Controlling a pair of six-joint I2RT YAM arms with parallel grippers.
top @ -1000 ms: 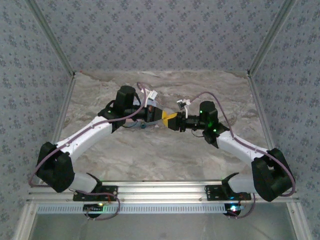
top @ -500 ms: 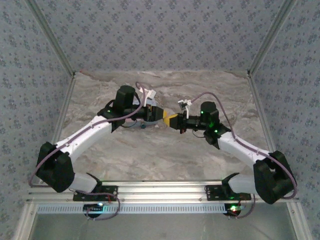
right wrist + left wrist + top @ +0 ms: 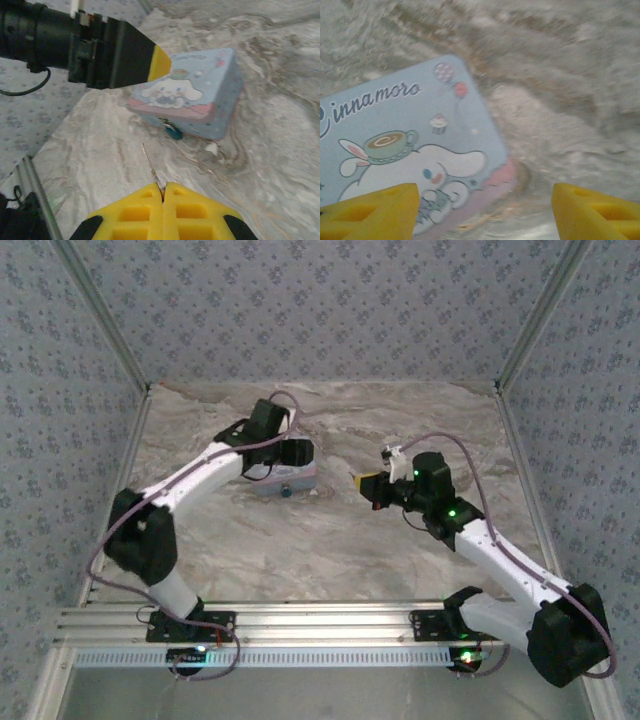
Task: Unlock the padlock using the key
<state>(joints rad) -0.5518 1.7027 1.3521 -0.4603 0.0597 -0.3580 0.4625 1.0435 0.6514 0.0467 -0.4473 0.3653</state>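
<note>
The padlock (image 3: 174,132) is a tiny teal lock hanging on the front of a pastel blue-and-pink cartoon tin (image 3: 200,100); from above the padlock (image 3: 287,492) is a small teal dot. My right gripper (image 3: 163,192) is shut on the key (image 3: 150,164), whose thin metal shaft points toward the padlock from a short way off. In the top view the right gripper (image 3: 366,483) hangs to the right of the tin (image 3: 292,482). My left gripper (image 3: 485,210) is open above the tin lid (image 3: 410,145), nothing between its fingers. Its yellow fingers (image 3: 159,62) are over the tin's right end.
The marble-patterned tabletop (image 3: 330,540) lies inside patterned walls with metal corner posts (image 3: 520,340). An aluminium rail (image 3: 320,625) runs along the near edge by the arm bases. The left arm (image 3: 190,485) reaches diagonally to the tin.
The two grippers met at mid-table; now they are apart. The left gripper opened and swung back left over the tin. The right gripper shut on the key and drew back right.
</note>
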